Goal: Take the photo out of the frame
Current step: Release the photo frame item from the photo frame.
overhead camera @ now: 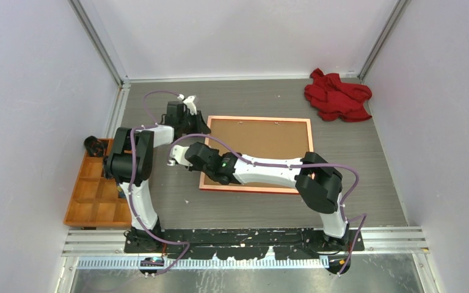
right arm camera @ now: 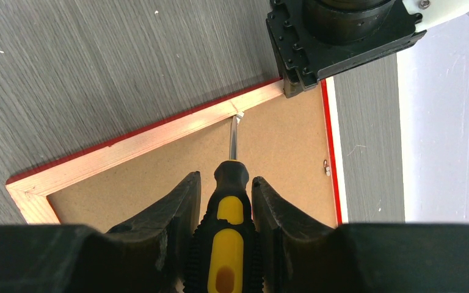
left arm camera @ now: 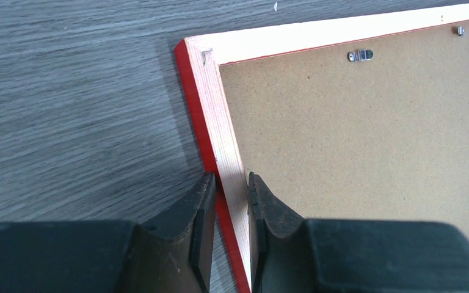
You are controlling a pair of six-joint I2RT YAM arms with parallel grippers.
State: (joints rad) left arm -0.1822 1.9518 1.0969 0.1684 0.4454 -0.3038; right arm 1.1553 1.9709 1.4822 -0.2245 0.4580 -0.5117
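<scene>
One red frame (left arm camera: 226, 146), brown backing (left arm camera: 372, 152) up: left jaws clamp its pale rim, right jaws grip a screwdriver (right arm camera: 229, 213).

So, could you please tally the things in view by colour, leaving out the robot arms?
Red: 2, the frame and the cloth
Brown: 1, the backing board
Orange: 1, the compartment tray
Yellow and black: 1, the screwdriver
Black: 1, unclear item in the tray
Total: 6

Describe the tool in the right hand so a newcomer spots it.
Start at the large red wooden picture frame lying face-down. At its left rail the right hand grips a screwdriver. Only it has a black-and-yellow handle.
</scene>
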